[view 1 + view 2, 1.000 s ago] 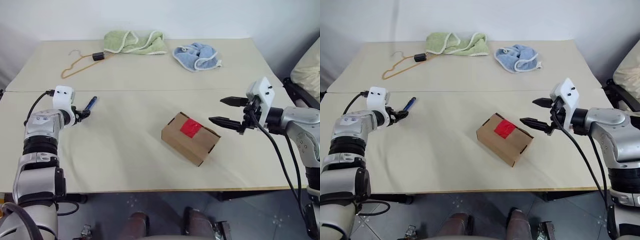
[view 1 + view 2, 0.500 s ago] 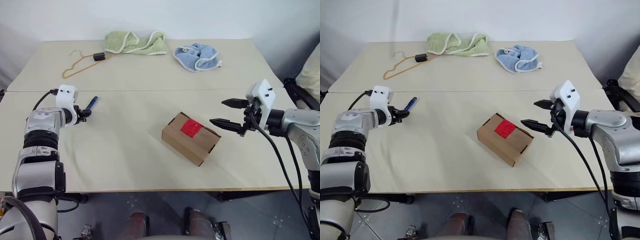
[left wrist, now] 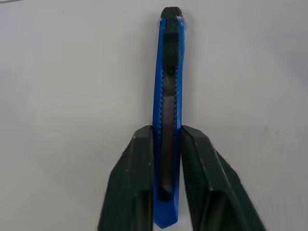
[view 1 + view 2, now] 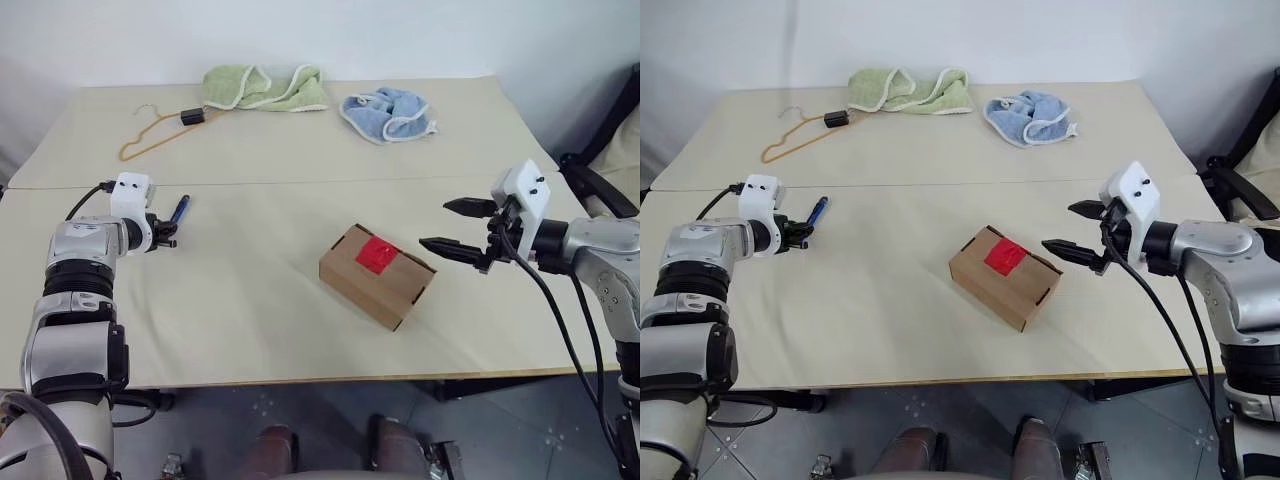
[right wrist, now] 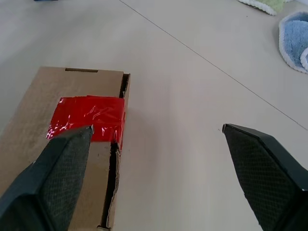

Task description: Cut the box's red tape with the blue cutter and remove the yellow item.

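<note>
Brown cardboard, closed flaps: the box (image 4: 377,275) is sitting near the middle of the beige table (image 4: 300,160), closer to the front edge than the back, turned at an angle to the table's edges. We are seeing the red tape (image 4: 379,254) lying as a glossy patch across its top seam, uncut. We are finding no sign of the yellow item with the flaps shut.

Toward the left edge of the table, the left gripper (image 3: 167,139) is closing its two black fingers (image 3: 132,178) against the sides of the blue cutter (image 3: 168,96); in the left wrist view both fingers are pressing on the blue body, the cutter's far end pointing out beyond the fingertips toward the back of the table. We cannot tell whether the cutter is lifted or lying on the table.

Near the right edge, the right gripper (image 4: 448,226) is hovering just beside the box with its jaws standing wide apart, holding nothing; in the right wrist view the tape patch is showing beside one fingertip.

Along the back edge we are noting an orange wire hanger (image 4: 152,135) with a small black clip (image 4: 192,117), a light green towel (image 4: 266,86) and a blue cloth (image 4: 385,114), all well apart from the box.
</note>
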`<state>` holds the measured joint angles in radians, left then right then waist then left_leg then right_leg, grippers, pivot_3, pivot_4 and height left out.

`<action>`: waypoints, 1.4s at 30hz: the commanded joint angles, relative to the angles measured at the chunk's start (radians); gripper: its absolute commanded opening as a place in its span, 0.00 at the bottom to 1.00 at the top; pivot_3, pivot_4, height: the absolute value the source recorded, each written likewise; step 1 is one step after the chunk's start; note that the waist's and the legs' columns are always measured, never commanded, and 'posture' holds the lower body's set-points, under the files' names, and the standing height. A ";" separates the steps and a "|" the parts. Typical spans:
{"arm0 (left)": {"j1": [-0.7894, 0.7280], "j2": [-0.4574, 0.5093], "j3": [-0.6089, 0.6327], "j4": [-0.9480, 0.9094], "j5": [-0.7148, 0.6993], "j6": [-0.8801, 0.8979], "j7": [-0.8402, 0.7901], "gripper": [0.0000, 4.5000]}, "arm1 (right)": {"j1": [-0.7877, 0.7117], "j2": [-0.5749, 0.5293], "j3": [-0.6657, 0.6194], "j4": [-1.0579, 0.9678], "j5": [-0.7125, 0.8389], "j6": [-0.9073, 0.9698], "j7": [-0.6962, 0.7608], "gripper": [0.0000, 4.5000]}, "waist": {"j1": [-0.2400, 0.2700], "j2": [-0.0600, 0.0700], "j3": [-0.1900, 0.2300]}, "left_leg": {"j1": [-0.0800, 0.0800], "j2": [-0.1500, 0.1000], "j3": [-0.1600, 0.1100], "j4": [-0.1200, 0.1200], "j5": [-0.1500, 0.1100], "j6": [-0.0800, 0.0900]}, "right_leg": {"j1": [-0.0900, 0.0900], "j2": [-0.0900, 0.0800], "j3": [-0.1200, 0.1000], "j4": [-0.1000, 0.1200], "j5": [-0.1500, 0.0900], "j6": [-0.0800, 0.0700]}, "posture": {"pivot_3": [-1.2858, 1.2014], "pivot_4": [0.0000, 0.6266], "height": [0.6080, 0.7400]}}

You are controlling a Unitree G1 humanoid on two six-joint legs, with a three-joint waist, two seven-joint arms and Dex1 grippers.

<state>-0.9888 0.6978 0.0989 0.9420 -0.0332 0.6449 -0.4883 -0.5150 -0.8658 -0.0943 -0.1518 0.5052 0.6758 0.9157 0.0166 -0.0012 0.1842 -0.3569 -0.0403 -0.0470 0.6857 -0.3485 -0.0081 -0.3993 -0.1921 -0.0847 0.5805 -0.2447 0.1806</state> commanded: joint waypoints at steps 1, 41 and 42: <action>0.027 0.022 -0.011 0.007 0.015 0.024 -0.010 0.11 | 0.001 -0.013 -0.048 -0.032 0.006 -0.015 -0.002 1.00 | -0.002 0.000 0.000 | 0.000 0.000 0.000 0.000 0.000 0.000 | 0.000 0.000 0.000 0.000 0.000 0.000 | 0.52 0.24 1.00; 0.614 0.258 -0.146 -0.878 -0.052 -0.540 -0.689 0.09 | -0.320 0.321 0.665 -0.224 -0.227 0.151 -0.143 0.20 | -0.022 -0.001 0.000 | -0.013 0.004 0.005 0.000 -0.001 -0.001 | -0.019 0.005 0.007 0.004 0.000 -0.003 | 0.52 0.24 1.00; 0.629 0.261 -0.145 -0.887 -0.047 -0.555 -0.685 0.09 | -0.331 0.351 0.691 -0.200 -0.251 0.136 -0.145 0.14 | -0.023 -0.001 0.000 | -0.013 0.004 0.006 0.000 -0.001 -0.001 | -0.019 0.005 0.007 0.004 0.000 -0.003 | 0.52 0.24 1.00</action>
<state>-0.3731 0.9477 -0.0580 0.0851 -0.0909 0.1238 -1.1848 -0.8224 -0.5365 0.5718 -0.3584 0.2928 0.8503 0.7773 -0.0061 -0.0020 0.1843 -0.3698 -0.0358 -0.0413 0.6855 -0.3499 -0.0093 -0.4188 -0.1865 -0.0774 0.5849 -0.2447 0.1775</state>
